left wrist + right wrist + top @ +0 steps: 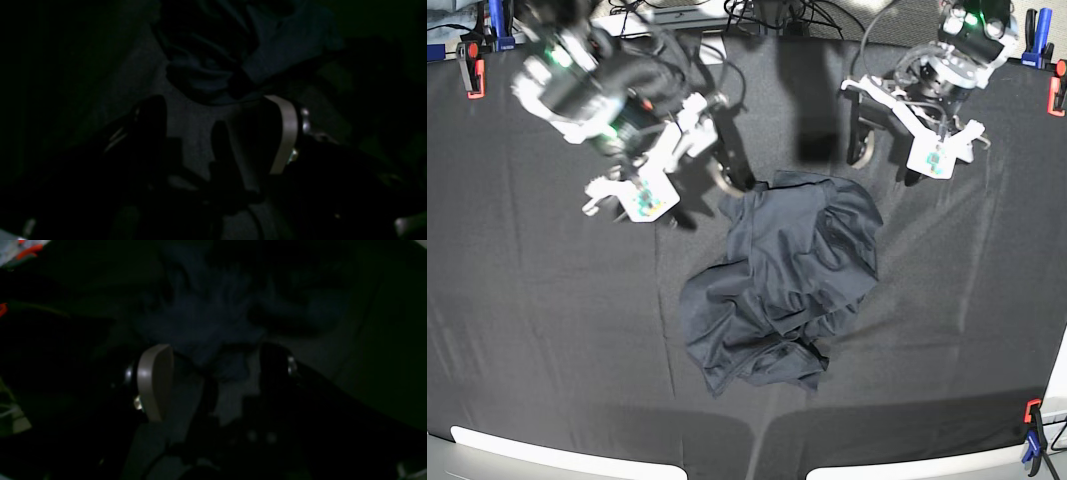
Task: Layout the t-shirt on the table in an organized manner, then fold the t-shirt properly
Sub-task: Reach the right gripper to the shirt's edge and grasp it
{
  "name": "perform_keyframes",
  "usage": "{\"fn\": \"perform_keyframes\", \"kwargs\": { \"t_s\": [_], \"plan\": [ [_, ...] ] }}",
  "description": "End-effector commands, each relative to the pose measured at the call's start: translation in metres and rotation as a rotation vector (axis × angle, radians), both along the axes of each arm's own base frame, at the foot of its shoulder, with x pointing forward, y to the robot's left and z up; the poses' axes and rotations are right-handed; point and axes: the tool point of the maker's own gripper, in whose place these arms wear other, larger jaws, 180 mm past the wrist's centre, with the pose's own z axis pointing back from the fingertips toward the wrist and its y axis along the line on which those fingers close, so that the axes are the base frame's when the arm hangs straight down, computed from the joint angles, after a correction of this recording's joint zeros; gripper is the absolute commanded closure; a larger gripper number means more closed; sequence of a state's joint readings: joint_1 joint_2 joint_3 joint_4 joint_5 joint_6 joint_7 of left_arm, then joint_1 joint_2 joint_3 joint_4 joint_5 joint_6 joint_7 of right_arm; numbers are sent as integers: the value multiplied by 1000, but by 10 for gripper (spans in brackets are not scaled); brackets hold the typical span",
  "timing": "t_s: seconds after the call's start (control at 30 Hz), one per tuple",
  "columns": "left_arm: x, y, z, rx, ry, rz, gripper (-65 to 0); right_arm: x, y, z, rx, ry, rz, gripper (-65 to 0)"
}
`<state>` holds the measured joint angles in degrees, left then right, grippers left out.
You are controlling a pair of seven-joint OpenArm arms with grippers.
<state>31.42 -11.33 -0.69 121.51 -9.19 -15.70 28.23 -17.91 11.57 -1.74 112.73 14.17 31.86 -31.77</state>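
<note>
Shirt: the dark slate-grey, short-sleeved t-shirt [807, 250] lies crumpled near the middle of the black-covered table [517, 300], between and below the grippers in the base view; I judge it is waiting to be spread before any fold.
Left claw: the black left gripper [218, 130] is released, with its fingers well parted and no cloth between them; probably it is placed so to take the upper edge of the shirt.
Right claw: the black right gripper [215, 373] is also released and wide; it stands close to the shirt's upper corner, which seems a suitable place for a grip.
Clamps: a red and blue clamp [472, 80] sits at the table border, I think to keep the cover from sliding when the shirt is pulled.
Fabric: thin, soft, slightly shiny on its ridges, with many creases and a bunched lower end; it may slip or wrinkle again when dragged.
Cover: matte black cloth, with a few long, shallow creases.
Finger pads: pale, curved and smooth-looking, one showing on each gripper; the wrist views are dark, so their exact material I cannot tell.
</note>
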Motion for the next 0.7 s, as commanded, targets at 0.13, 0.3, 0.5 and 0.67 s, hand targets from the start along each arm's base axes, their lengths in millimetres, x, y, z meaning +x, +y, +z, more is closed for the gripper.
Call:
{"fn": "perform_keyframes", "kwargs": {
  "t_s": [0.13, 0.3, 0.5, 0.67],
  "plan": [
    [7, -3, 22, -35, -103, -2, -406, 30, -8, -17, -42, -6, 6, -392],
    [11, 5, 20, 82, -132, -8, -406, 24, 15, -21, -60, -9, 129, -392],
    [15, 27, 18, 195, -139, 82, -406, 5, 45, -36, -132, 14, 240, -392],
    [15, 28, 18, 192, -138, 87, -406, 16, 44, -40, -187, -7, 134, -388]
  ]
}}
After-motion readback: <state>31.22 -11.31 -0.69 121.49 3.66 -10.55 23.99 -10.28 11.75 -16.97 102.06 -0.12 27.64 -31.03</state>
